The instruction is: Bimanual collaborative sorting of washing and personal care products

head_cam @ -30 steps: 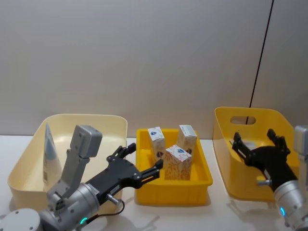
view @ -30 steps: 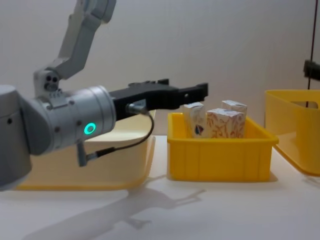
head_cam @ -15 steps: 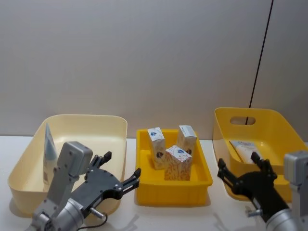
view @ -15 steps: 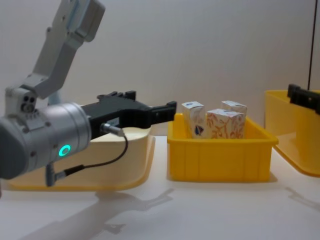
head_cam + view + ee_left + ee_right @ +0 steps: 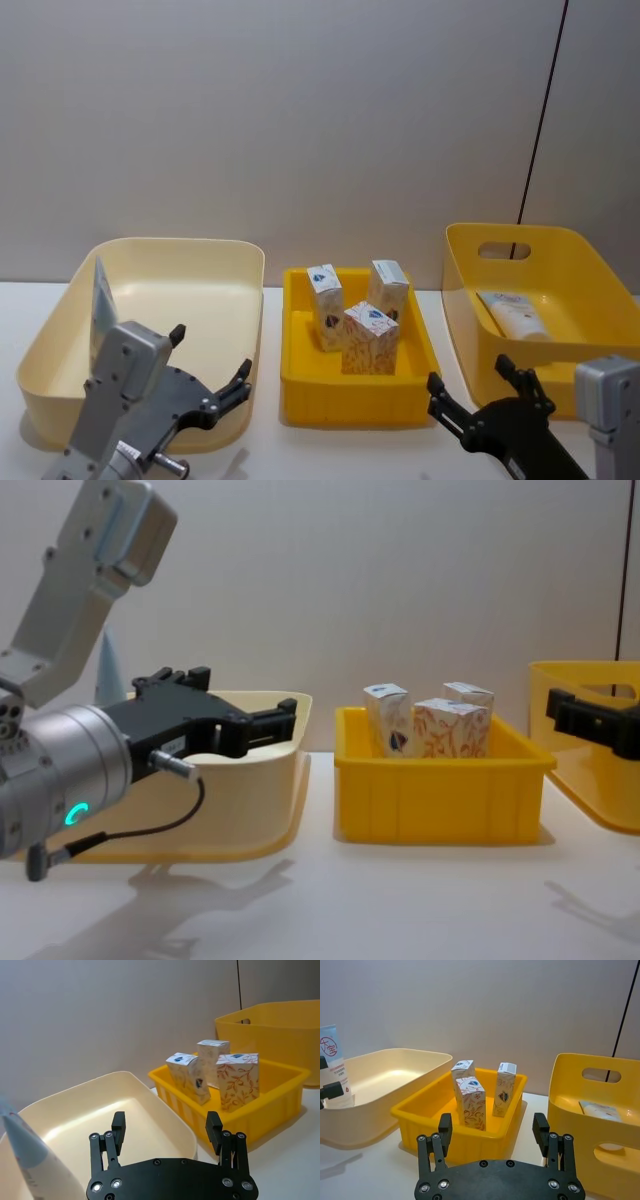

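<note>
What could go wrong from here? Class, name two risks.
The three cartons stand packed together in the yellow tray; the open right gripper, reaching for one, may topple its neighbours. The tube leans upright against the cream bin wall; the open left gripper, close to that bin, could bump it and tip the tube.
</note>
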Controlling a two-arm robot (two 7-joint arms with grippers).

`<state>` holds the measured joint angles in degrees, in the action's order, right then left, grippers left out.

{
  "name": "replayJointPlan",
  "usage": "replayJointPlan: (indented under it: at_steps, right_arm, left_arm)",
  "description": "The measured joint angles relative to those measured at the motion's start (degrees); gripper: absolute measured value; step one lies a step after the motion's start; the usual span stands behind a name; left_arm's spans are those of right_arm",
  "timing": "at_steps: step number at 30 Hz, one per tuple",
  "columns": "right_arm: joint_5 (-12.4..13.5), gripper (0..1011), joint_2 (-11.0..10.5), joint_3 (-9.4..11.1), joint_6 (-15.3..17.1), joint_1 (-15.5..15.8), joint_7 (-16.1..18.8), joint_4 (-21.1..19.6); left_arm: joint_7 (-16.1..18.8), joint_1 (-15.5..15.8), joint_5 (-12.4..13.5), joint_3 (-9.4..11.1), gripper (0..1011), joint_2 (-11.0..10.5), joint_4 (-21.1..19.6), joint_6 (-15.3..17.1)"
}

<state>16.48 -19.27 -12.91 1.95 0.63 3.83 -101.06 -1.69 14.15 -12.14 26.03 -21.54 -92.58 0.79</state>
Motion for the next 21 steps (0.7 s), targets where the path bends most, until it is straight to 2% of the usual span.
replayJointPlan:
  at_steps: [6,21]
  right_arm:
    - [0.06,1001,-0.07,-0.08,0.01,0.21,0.04,-0.19]
    - [0.18,1001,0.26,0.16,0.01,0.07,0.29,0.00]
  left_arm:
    - [1.03,-0.56,0.64,-0.03,1000,-0.33,-0.59,-0.01]
    - [1.10,-0.58,0.68,-0.02,1000,-0.36,-0.64,-0.01]
